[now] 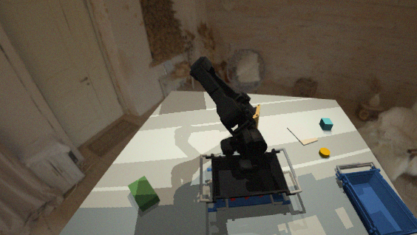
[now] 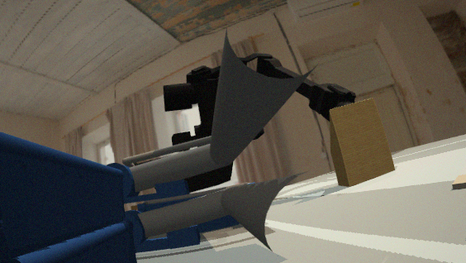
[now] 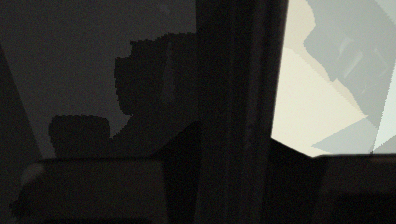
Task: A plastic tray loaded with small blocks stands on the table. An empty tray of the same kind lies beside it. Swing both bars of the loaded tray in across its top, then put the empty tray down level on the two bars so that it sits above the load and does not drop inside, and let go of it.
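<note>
The empty black tray (image 1: 236,185) is over the loaded blue tray (image 1: 242,204), looking roughly level, with a grey wire bar out at each end. Little of the loaded tray shows: its blue side, a few red spots of the load, and short grey bar pieces (image 1: 271,199) under the black tray's near edge. I cannot tell whether the black tray touches those bars. My gripper (image 1: 245,163) (image 3: 215,128) is shut on the black tray's far wall, which shows as a dark upright band in the wrist view. Most of the load and bars is hidden.
Another blue tray (image 1: 377,199) (image 2: 54,194) stands at the right. A green block (image 1: 144,193) is at the left. A teal cube (image 1: 326,123), a yellow disc (image 1: 324,152) and a pale flat piece (image 1: 310,141) lie right. A tan block (image 1: 257,112) (image 2: 363,142) stands behind the arm.
</note>
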Robot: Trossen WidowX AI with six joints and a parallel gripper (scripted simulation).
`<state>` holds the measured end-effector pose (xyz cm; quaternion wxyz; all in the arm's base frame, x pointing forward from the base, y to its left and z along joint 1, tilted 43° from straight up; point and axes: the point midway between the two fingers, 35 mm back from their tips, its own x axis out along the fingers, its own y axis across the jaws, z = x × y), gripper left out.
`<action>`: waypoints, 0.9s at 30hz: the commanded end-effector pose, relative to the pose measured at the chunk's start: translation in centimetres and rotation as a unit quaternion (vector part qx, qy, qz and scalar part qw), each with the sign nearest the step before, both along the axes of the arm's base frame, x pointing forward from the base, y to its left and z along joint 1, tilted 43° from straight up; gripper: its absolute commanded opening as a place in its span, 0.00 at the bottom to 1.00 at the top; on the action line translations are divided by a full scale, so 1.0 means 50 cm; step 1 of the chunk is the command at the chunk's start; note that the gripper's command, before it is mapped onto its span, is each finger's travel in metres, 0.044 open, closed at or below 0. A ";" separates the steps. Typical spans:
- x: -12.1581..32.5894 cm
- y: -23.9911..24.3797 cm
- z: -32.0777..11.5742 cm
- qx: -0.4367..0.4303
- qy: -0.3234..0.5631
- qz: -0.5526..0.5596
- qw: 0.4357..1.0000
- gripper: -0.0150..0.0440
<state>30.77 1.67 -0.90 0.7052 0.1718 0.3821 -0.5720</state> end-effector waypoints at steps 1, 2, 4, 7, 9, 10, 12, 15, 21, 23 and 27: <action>-0.006 -0.010 -0.005 -0.002 0.007 -0.007 1.000 0.40; -0.006 -0.010 -0.005 -0.002 0.007 -0.007 1.000 0.43; -0.006 -0.010 -0.005 -0.002 0.007 -0.007 1.000 0.48; -0.006 -0.010 -0.005 -0.002 0.007 -0.007 1.000 0.55; -0.006 -0.010 -0.005 -0.002 0.007 -0.007 1.000 0.60; -0.006 -0.010 -0.005 -0.002 0.007 -0.007 1.000 0.63; -0.006 -0.010 -0.005 -0.002 0.007 -0.007 1.000 0.68; -0.006 -0.010 -0.005 -0.002 0.007 -0.007 1.000 0.75; -0.006 -0.010 -0.005 -0.002 0.007 -0.007 1.000 0.90; -0.006 -0.010 -0.005 -0.002 0.007 -0.007 1.000 0.95; -0.006 -0.011 -0.005 -0.003 0.007 -0.008 1.000 1.00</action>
